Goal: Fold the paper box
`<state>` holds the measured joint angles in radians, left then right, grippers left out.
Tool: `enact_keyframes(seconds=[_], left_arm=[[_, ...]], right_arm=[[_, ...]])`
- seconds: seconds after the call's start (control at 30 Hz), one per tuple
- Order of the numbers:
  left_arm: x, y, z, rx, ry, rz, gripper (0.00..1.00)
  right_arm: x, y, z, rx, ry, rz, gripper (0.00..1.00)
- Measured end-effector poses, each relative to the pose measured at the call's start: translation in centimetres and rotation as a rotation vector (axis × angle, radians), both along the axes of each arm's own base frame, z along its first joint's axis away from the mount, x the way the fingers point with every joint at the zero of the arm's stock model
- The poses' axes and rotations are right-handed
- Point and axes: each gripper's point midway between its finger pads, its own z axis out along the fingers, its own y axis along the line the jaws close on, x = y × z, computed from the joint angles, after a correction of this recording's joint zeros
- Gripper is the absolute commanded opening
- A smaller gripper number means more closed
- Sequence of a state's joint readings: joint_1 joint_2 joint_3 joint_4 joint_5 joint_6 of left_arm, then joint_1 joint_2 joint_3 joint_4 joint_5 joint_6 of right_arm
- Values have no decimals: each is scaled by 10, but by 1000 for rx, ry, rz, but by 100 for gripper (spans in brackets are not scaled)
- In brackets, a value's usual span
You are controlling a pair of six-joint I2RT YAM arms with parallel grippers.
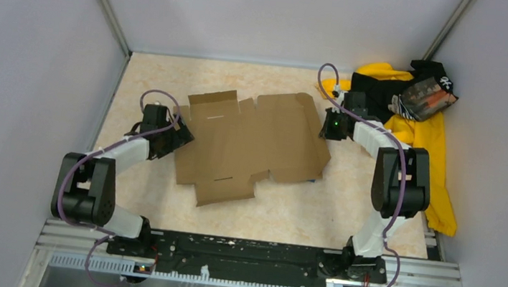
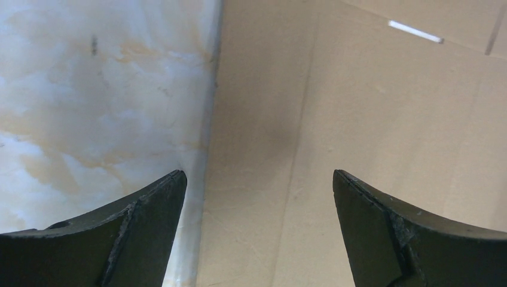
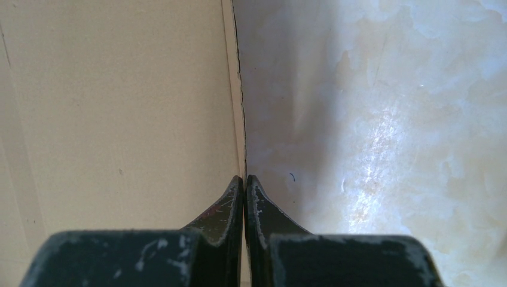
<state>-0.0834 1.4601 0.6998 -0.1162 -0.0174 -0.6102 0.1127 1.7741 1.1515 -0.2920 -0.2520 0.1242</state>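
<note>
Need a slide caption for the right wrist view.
Right gripper, fingers shut, lined up on the paper box edge above the pale table.

The paper box (image 1: pixel 251 147) shows plain matt brown cardboard, smooth, with pressed crease lines. Under it, the tabletop (image 1: pixel 301 214) is cream and marbled with a soft sheen. The right fingers (image 3: pixel 224 209) look like matt black plastic, scuffed pale at the edges. The yellow cloth (image 1: pixel 434 131) is soft and crumpled.

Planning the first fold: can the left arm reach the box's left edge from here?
Probably yes: the open left fingers bracket the left edge of the paper box, with nothing in between.
</note>
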Motion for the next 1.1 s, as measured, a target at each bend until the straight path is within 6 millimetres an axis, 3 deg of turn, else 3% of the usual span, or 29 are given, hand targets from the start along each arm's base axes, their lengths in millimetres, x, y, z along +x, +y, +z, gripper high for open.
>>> enact_keyframes(seconds=[0.33, 0.73, 0.93, 1.03, 1.1], left_arm=[[2, -22, 8, -130, -99, -41, 98], [-11, -28, 10, -168, -88, -50, 73], [-10, -29, 16, -175, -107, -55, 67], [-10, -30, 19, -182, -112, -61, 57], [-10, -32, 20, -187, -116, -66, 44]], right_arm=[[0, 0, 0, 0, -2, -1, 0], [0, -1, -2, 4, -6, -2, 0], [0, -1, -2, 4, -7, -2, 0], [0, -1, -2, 5, -6, -1, 0], [0, -1, -2, 7, -6, 0, 0]])
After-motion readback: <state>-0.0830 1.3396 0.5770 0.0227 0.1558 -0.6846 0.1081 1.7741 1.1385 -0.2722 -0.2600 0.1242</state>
